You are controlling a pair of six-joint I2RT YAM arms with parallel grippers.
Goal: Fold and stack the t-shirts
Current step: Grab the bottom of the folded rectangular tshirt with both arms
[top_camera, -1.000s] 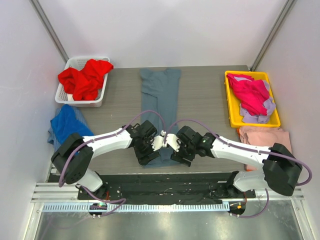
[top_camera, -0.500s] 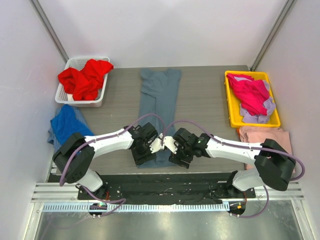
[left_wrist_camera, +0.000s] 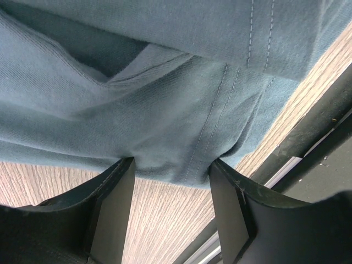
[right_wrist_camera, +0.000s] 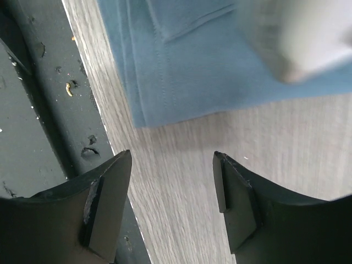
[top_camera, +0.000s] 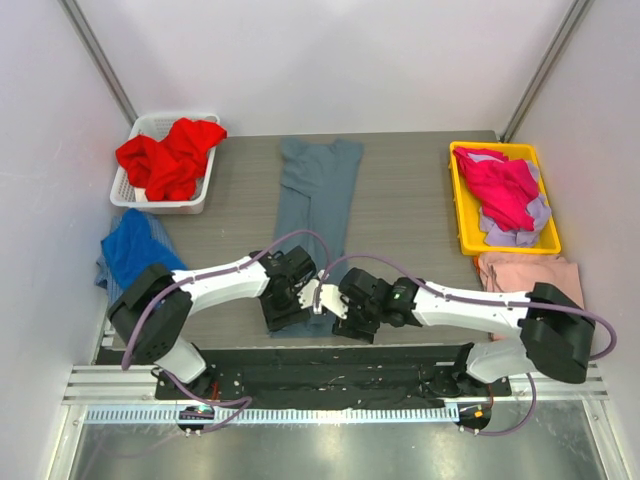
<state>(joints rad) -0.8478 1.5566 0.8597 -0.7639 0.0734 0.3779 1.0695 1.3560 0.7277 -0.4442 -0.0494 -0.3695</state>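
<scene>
I find the long slate blue-grey cotton t-shirt (top_camera: 318,200) folded into a narrow strip. It runs from both sets of fingers away toward the far wall.

**Edges and room**
- The shirt's near hem lies just short of the black strip (left_wrist_camera: 313,148) that borders the wood-grain table (top_camera: 405,215).
- Bare wood lies open on both sides of the shirt strip.
- The two grippers stand just beside each other at the hem, with little room between them.

**Fingers**
- Left gripper (left_wrist_camera: 171,168): the fingers (left_wrist_camera: 113,203) are spread, with the stitched hem lying between their tips. Nothing is pinched.
- Right gripper (right_wrist_camera: 171,157): the fingers (right_wrist_camera: 234,198) are released over bare wood, with the shirt's corner just ahead of the tips.

**Count**
- I count at least seven garments and two containers.
- Besides the blue-grey one, there is a red shirt (top_camera: 170,155) in the white slotted plastic basket (top_camera: 150,205), far left of the fingers.
- A magenta shirt (top_camera: 500,190) lies over a lilac cloth (top_camera: 535,215) in the yellow plastic tray (top_camera: 465,235), far right.
- A pale pink shirt (top_camera: 525,270) lies on the table, right of the fingers.
- A royal blue shirt (top_camera: 130,245) lies on the table, left of the fingers.

**Views**
- Only the overhead camera shows the other shirts and the containers.
- Only the left wrist camera shows the hem's double stitching and a loose fold above it.
- The right wrist camera shows specks on the black strip and a blurred white body at the upper right that I cannot identify.
</scene>
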